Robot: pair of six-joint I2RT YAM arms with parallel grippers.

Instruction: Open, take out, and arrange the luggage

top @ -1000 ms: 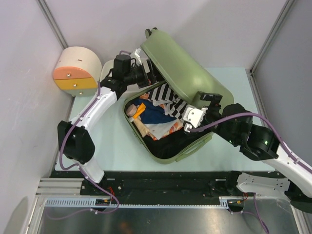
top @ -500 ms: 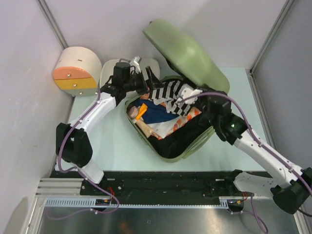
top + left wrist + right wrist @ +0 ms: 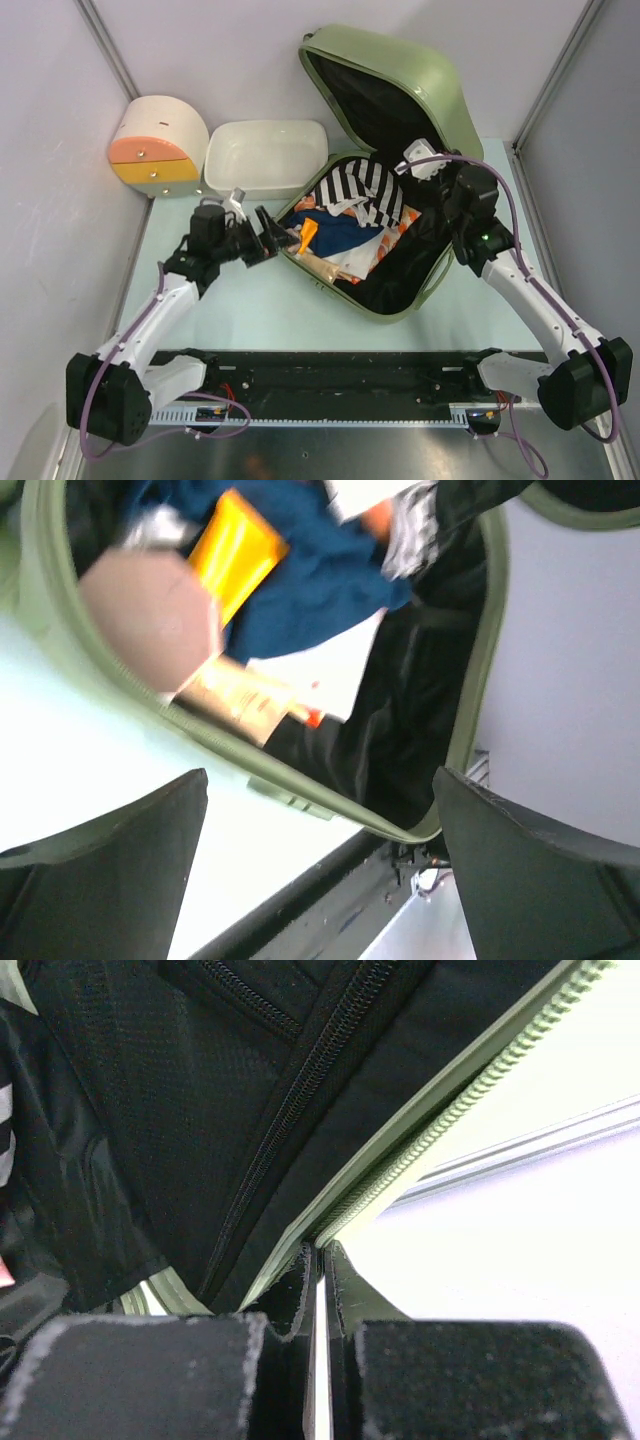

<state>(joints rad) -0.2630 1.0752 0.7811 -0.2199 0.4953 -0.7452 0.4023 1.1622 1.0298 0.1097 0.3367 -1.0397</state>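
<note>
The olive-green luggage lies open in the top view, its lid raised toward the back wall and showing black lining. Inside the base are a striped cloth, a blue cloth and a yellow item. My left gripper is open just outside the front-left rim, and nothing lies between its fingers. My right gripper is shut, and its fingertips rest against the lid's zipper edge.
A white rectangular tub stands at the back, left of the luggage. Beside it is a round cream drawer box with an orange front. Walls close in on the left, back and right. Pale table shows in front of the luggage.
The lid has swung from half closed to fully raised. My right gripper went from open to shut near the lid's edge. The left arm drew back from the rear corner to the front-left rim.
</note>
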